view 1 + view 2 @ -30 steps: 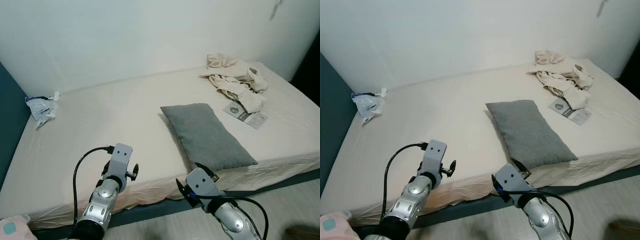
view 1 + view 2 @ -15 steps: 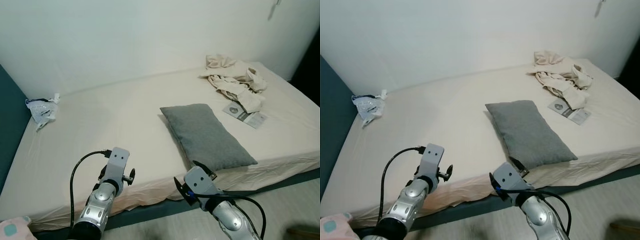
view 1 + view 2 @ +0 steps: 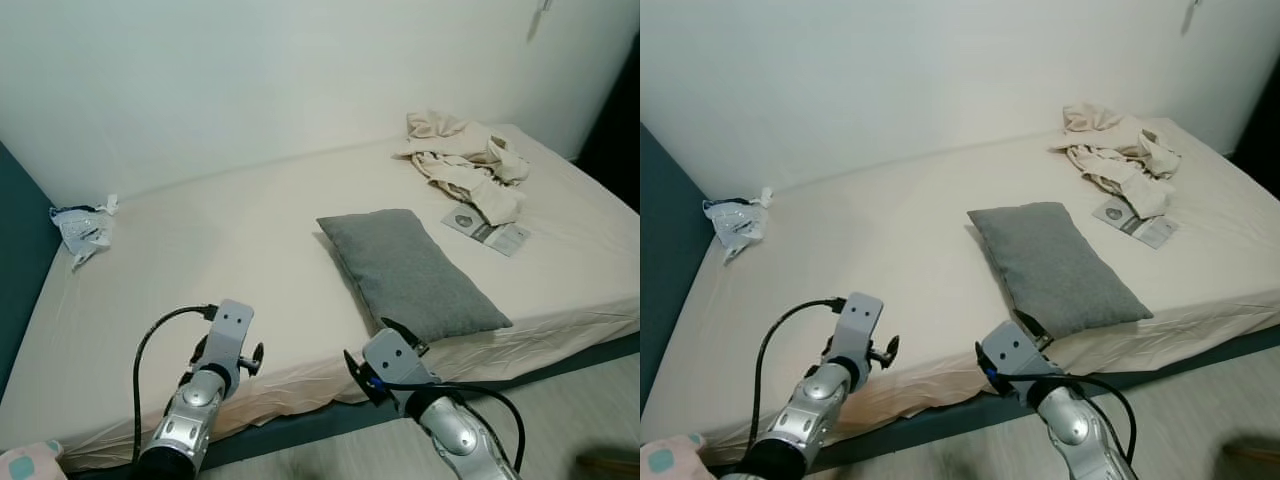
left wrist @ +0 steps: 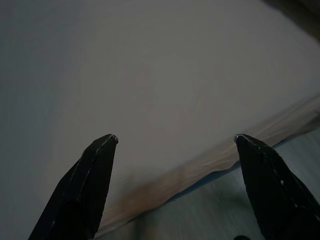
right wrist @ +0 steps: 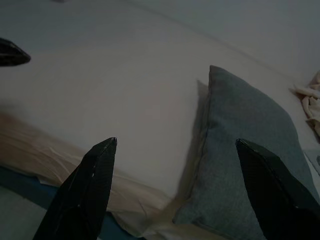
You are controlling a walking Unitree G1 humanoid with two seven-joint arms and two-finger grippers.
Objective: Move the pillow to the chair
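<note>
A grey rectangular pillow (image 3: pixel 410 270) lies flat on the cream bed (image 3: pixel 220 250), near its front edge and right of the middle. My left arm (image 3: pixel 222 340) reaches over the front edge, well left of the pillow. Its left gripper (image 4: pixel 175 137) is open over bare sheet, with nothing between the fingers. My right arm (image 3: pixel 390 365) is low at the bed edge, just before the pillow's near corner. The right gripper (image 5: pixel 176 141) is open and short of the pillow (image 5: pixel 250 150), not touching it.
A heap of beige clothes (image 3: pixel 465 160) lies at the bed's far right, with a printed leaflet (image 3: pixel 485 230) beside it. A crumpled plastic bag (image 3: pixel 80 225) sits at the far left by a teal panel (image 3: pixel 15 260). Pale floor (image 3: pixel 570 400) runs along the front.
Both arms have barely moved in the eye views, the left one just drifting slightly left. The pillow has stayed where it was.
</note>
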